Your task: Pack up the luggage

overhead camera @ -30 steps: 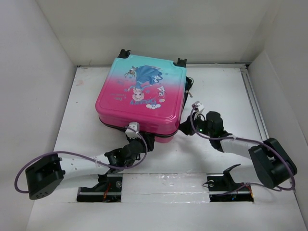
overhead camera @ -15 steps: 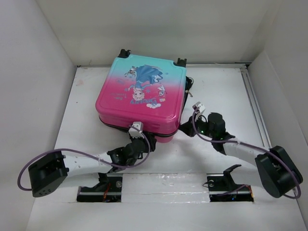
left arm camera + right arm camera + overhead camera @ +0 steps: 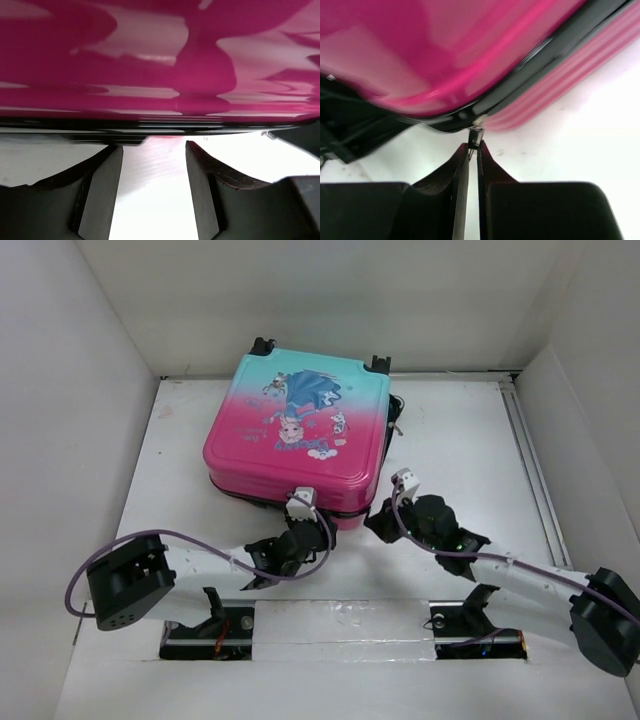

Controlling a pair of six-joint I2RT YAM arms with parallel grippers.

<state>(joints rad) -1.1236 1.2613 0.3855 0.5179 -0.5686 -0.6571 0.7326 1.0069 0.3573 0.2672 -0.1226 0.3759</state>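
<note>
The luggage lies flat and closed on the white table, pink-to-turquoise shell up, with black wheels at its far edge. My left gripper sits at the middle of its near edge. In the left wrist view that gripper is open, nothing between its fingers, with the tips just short of the luggage's pink shell and black zipper trim. My right gripper is at the near right corner. In the right wrist view it is shut on a small metal zipper pull that hangs from the trim below the shell.
White enclosure walls stand close on the left, back and right. A rail runs along the table's right side. Both arm bases are mounted at the near edge. A black strap or handle sticks out on the luggage's right side.
My right gripper has closed and shifted nearer, to the luggage's near right corner. The left arm has swung right along the near edge. The luggage has shifted slightly right and back.
</note>
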